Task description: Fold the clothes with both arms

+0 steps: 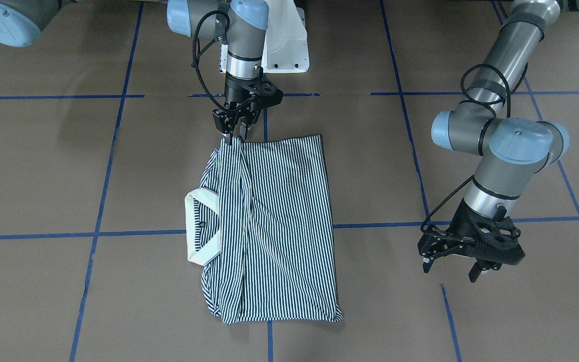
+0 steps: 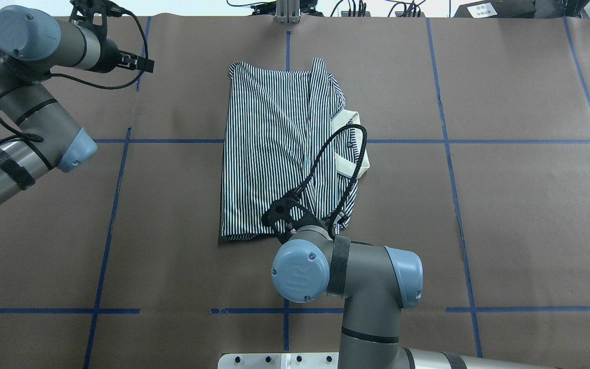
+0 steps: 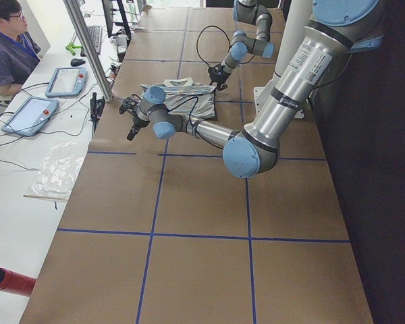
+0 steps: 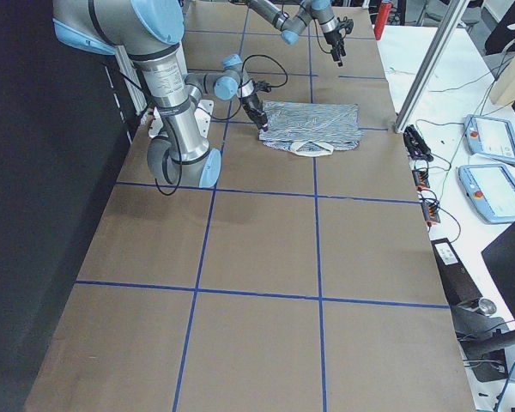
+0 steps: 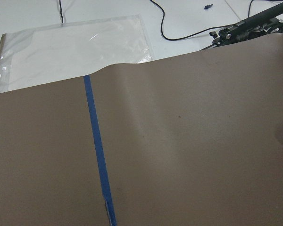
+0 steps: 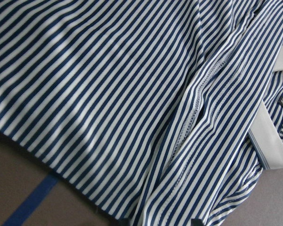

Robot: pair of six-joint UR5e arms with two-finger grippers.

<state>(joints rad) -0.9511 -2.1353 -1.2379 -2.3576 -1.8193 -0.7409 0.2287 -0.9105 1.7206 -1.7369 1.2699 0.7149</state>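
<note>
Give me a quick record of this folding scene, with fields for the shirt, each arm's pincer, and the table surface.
shirt: striped polo shirt, partly folded, lying on the table, white collar toward the robot's right
right pincer: at the shirt's edge nearest the robot base, touching fabric; grip unclear
left pincer: open, over bare table, apart from the shirt
table: brown covering with a blue tape grid

Table point(image 2: 530, 205), brown paper cover, blue tape grid point(image 2: 448, 141); white pedestal base point(image 1: 289, 50), near edge; white bench point(image 3: 13, 202) along far side, bearing clear plastic bag point(image 5: 70, 44), two teach pendants point(image 3: 28, 115), red cylinder point(image 3: 10, 281) at left end; aluminium post point(image 3: 88, 47); seated person point(image 3: 7, 50)
</note>
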